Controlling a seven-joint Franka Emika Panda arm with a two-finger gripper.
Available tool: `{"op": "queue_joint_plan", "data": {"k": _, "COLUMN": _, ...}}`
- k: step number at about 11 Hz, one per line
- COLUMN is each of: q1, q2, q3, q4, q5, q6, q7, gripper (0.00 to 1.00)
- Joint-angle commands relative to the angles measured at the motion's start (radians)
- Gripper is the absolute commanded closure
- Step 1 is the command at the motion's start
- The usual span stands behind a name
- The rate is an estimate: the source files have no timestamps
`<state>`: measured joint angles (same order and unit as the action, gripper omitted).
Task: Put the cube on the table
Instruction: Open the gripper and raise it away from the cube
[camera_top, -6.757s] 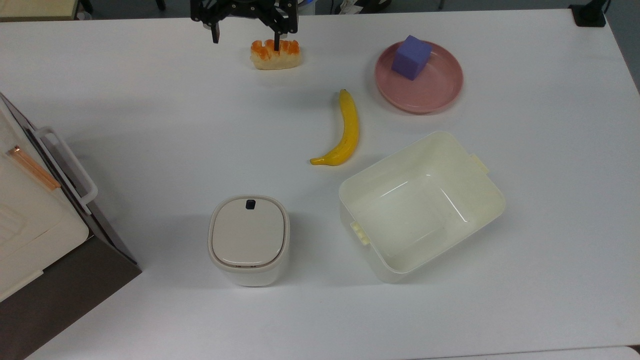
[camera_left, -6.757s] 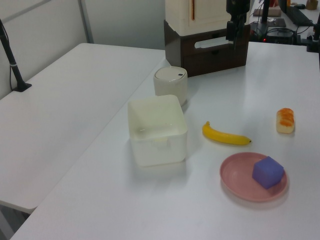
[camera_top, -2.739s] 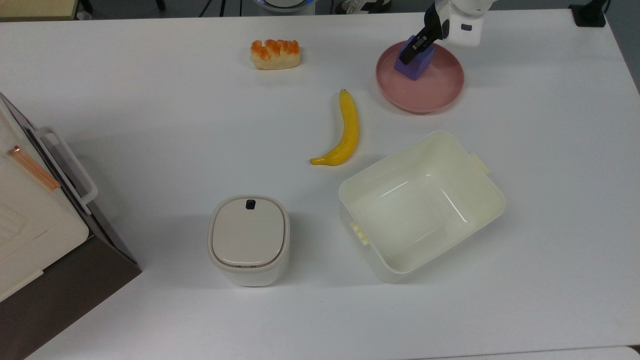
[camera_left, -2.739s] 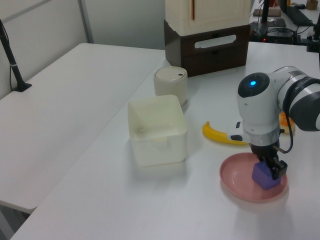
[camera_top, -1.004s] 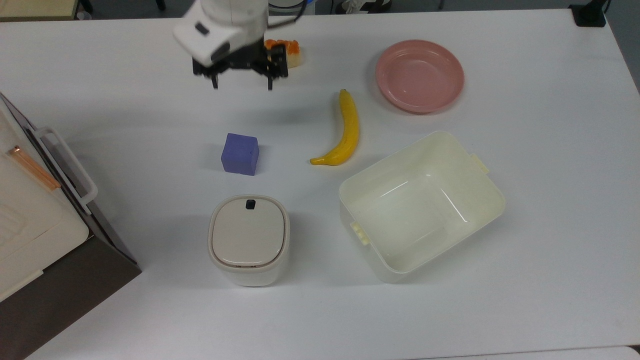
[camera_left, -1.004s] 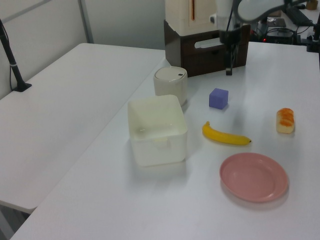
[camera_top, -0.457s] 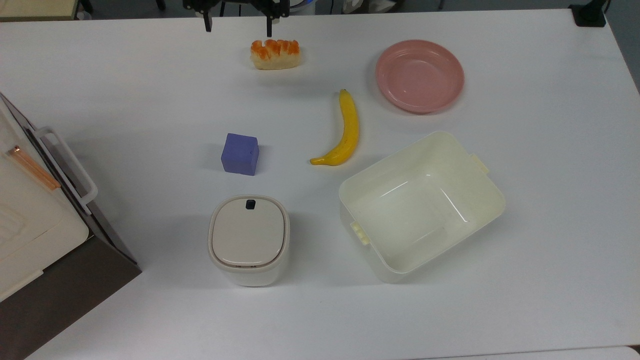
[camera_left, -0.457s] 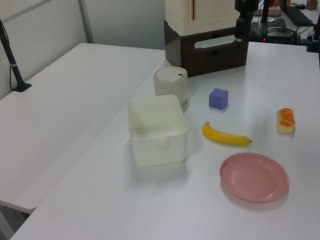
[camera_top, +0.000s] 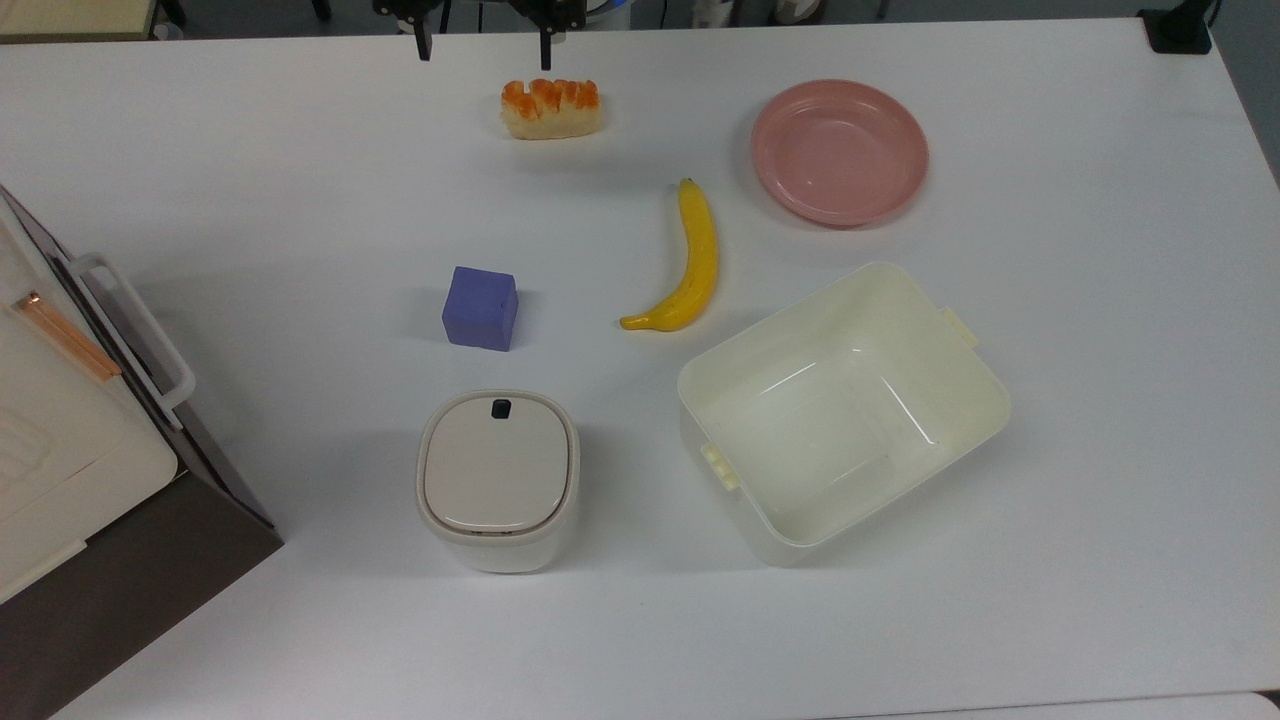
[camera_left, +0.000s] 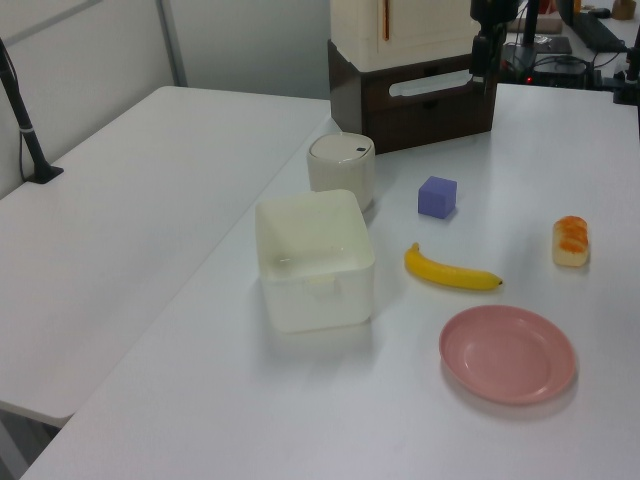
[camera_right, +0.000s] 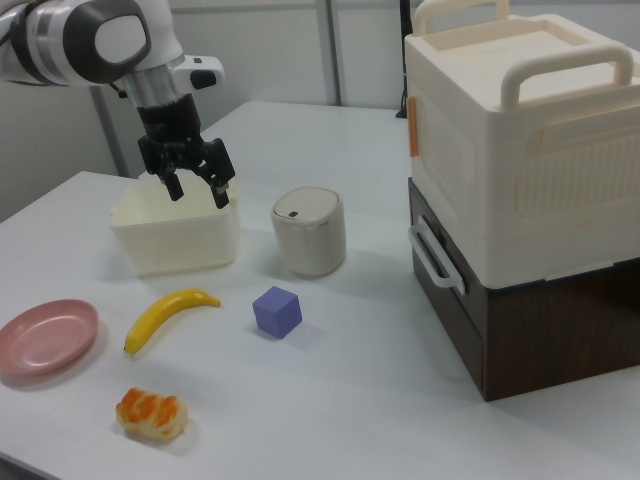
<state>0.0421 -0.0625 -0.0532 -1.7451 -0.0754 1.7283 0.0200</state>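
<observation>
The purple-blue cube (camera_top: 481, 308) rests on the white table (camera_top: 300, 200), left of the banana and just above the lidded bin in the top view. It also shows as the cube (camera_left: 437, 196) in the left view and the cube (camera_right: 277, 311) in the right view, standing free with nothing touching it. My gripper (camera_top: 486, 58) hangs open and empty at the top view's upper edge, above the bread and well apart from the cube. In the right view the gripper (camera_right: 200, 195) is raised high over the table; in the left view the gripper (camera_left: 481, 65) is near the stacked boxes.
An empty pink plate (camera_top: 840, 150) lies at the top view's upper right. A banana (camera_top: 685, 260), a bread piece (camera_top: 551, 107), a cream tub (camera_top: 840, 410) and a lidded bin (camera_top: 497, 478) stand on the table. Stacked boxes (camera_top: 60, 420) fill the top view's lower left corner.
The cube went from the pink plate to the table and was let go. Over the last second the open gripper stayed at the top view's upper edge.
</observation>
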Motion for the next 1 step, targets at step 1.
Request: {"op": "queue_joint_plan", "data": {"k": 1, "q1": 0.001, "q2": -0.007, "q3": -0.01, "q4": 0.013, "q5": 0.017, "q6": -0.016, "q7": 0.012, "gripper": 0.0}}
